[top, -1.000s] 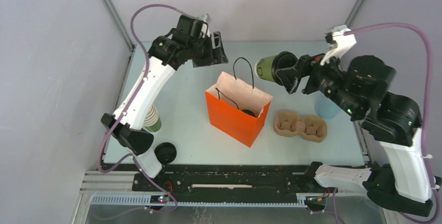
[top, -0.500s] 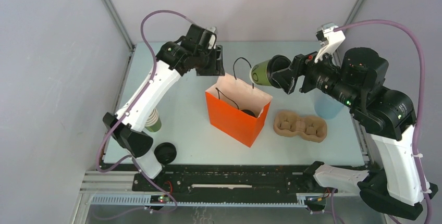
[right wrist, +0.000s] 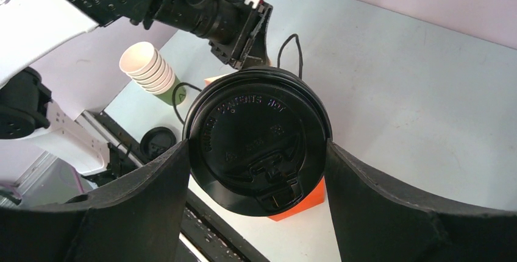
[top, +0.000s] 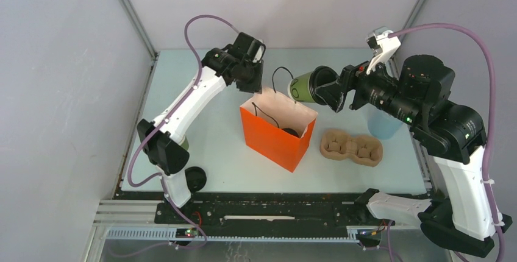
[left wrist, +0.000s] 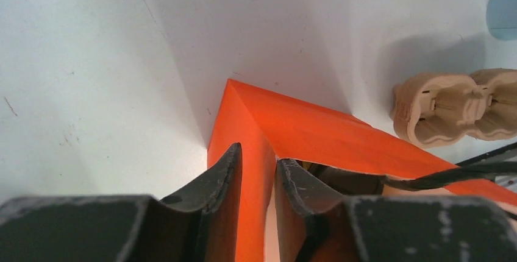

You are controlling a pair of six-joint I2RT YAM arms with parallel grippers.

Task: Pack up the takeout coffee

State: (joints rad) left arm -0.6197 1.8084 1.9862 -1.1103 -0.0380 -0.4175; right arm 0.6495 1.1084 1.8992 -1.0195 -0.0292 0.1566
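Between the fingers of the left tool [left wrist: 259,166] stands the top corner of the orange paper bag [left wrist: 317,134]. The tool is narrow, one finger outside the wall and one inside, though I cannot tell whether it already pinches the paper. Just past it, across the bag's mouth, the right tool [right wrist: 257,147] holds the olive-green paper cup with the round black plastic lid [top: 303,86]. The cup lies on its side in the air, gripped at the lid end, its base pointing toward the left tool, near the bag's far rim.

The step in hand looks like steadying the bag while the coffee comes to it. The next move calls for turning the cup upright and lowering it through the mouth, clear of the black cord handles [left wrist: 420,182].

Deep in the bag, below both tools, a dark round shape [top: 291,131] shows; it may be another lid. Farther from the right tool, on the desk [top: 219,152], no cup stands in the beige moulded-pulp carrier [top: 352,147]. Farthest from it are a stack of lidless paper cups [right wrist: 149,67] and a loose black lid [right wrist: 157,143].
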